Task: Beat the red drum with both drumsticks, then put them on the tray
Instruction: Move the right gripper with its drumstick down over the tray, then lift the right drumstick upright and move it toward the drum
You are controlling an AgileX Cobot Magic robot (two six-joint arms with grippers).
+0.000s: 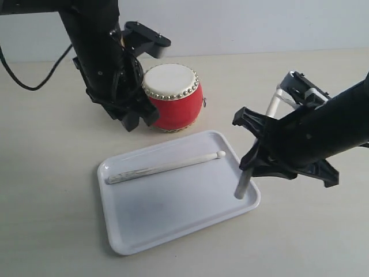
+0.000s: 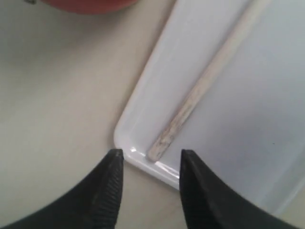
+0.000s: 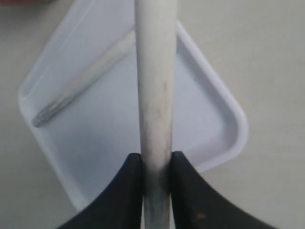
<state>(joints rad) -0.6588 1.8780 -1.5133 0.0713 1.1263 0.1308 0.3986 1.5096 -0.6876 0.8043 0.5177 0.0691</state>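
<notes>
The red drum [image 1: 173, 95] stands upright behind the white tray [image 1: 173, 216]. One drumstick [image 1: 167, 167] lies flat across the tray's far part, its rounded tip toward the right. My left gripper [image 1: 137, 118] hangs open and empty just left of the drum; in the left wrist view its gripper [image 2: 150, 155] stands above the tray [image 2: 267, 119] corner and the butt end of that drumstick [image 2: 200, 90]. My right gripper [image 1: 256, 156] is shut on the second drumstick [image 1: 241, 187], held steeply tilted, its lower end over the tray's right rim. The right wrist view shows the gripper [image 3: 157, 160] clamping that stick [image 3: 155, 71].
The tray sits on a pale beige table [image 1: 46, 219]. The left arm's black body [image 1: 98, 52] stands close against the drum's left side. A black cable [image 1: 23, 81] loops at the far left. The right arm [image 1: 323, 133] reaches in from the right edge.
</notes>
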